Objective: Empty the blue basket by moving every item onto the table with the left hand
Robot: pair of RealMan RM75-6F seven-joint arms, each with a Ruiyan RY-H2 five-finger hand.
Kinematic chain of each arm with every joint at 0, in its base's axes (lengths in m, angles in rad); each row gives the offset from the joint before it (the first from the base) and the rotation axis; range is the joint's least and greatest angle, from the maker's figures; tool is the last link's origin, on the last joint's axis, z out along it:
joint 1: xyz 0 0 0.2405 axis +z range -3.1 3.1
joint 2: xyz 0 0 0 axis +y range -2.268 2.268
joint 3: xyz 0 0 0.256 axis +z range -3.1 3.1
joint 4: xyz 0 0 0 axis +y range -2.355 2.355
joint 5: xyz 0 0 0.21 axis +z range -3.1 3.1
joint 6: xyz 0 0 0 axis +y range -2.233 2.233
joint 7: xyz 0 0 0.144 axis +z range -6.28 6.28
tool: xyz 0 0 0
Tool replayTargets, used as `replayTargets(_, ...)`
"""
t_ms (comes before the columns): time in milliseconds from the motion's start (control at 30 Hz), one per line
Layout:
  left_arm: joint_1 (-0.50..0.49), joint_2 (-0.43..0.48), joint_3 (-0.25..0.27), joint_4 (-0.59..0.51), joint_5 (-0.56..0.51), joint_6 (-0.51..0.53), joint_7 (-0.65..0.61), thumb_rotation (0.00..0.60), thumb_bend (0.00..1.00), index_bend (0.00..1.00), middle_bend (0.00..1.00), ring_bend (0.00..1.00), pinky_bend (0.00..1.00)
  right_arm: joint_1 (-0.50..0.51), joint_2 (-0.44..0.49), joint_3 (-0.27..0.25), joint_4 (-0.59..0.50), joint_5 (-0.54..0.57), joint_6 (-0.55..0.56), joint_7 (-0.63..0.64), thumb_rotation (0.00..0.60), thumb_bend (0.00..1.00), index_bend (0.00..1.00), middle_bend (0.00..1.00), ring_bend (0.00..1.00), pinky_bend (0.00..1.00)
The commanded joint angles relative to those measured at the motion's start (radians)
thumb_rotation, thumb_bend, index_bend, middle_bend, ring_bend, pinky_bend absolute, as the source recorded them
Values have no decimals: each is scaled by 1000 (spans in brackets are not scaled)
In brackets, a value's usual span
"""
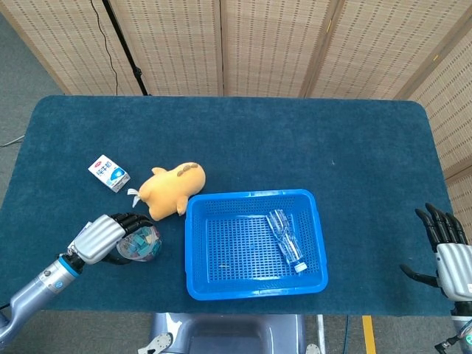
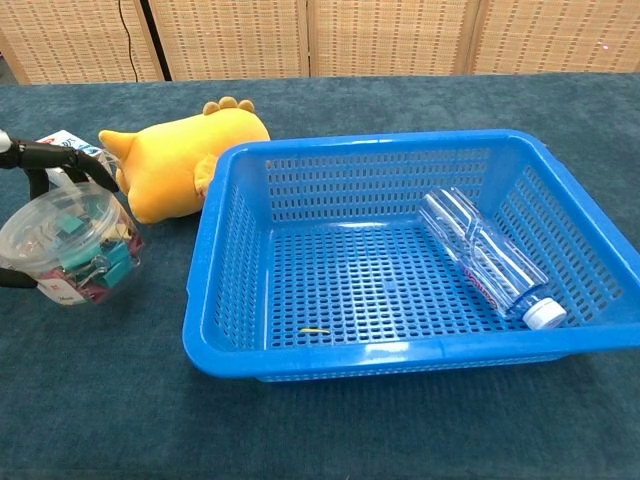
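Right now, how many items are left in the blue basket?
1: a clear plastic bottle lying in the right part of the blue basket, cap toward the front. A tiny yellow scrap also lies on its floor.

Dark teal table (image 1: 295,140) carries blue basket (image 1: 193,251) front-center, yellow plush toy (image 1: 171,190) touching its left corner, small carton (image 1: 108,173) beyond; left hand holds clear jar (image 2: 72,250) front-left.

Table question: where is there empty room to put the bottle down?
The table is bare behind the blue basket and to its right. The left side is crowded: yellow plush, small carton, and the left robot hand holding the clip jar.
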Motion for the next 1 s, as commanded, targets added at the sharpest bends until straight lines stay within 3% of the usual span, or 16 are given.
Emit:
replayTargets(33,-6,-5,12,-5,1,-27,6,600,63,236,110,72,286,0,1,0,0,1,0,1,600,0,0,0,0,0)
replayTargets(100,-10,2,16,-12,1,-40,1,600,45,83,8,2,197,0,1,1,0,2,0,2,600,0,0,0,0,0)
replayTargets(167,-14,19,16,-32,-12,-61,19,600,28,9,0,0,167,1,1,1,1,3,-1,2,600,0,0,0,0,0)
replayTargets(533,-52,143,-19,-241,24,-36,59,600,0,0,0,0,101,-2,4,2,-3,0,6,7,600,0,0,0,0,0)
replayTargets(667,-97,154,-74,-331,37,-46,115,600,0,0,0,0,101,-1,5,1,-3,-2,4,9,600,0,0,0,0,0)
replayTargets(700,-142,147,-113,-378,29,-98,159,600,0,0,0,0,101,-1,5,1,-3,-2,4,10,600,0,0,0,0,0)
replayTargets(733,-186,135,-157,-425,-20,-175,220,600,0,0,0,0,101,-1,6,2,-2,1,4,12,600,0,0,0,0,0)
replayTargets(833,-240,98,-216,-476,-118,-283,320,600,2,0,0,0,101,-1,7,4,0,6,3,16,600,0,0,0,0,0)
replayTargets(1000,-348,-60,-314,-442,-316,-440,536,600,17,0,0,0,122,1,9,10,13,25,-8,34,600,0,0,0,0,0)
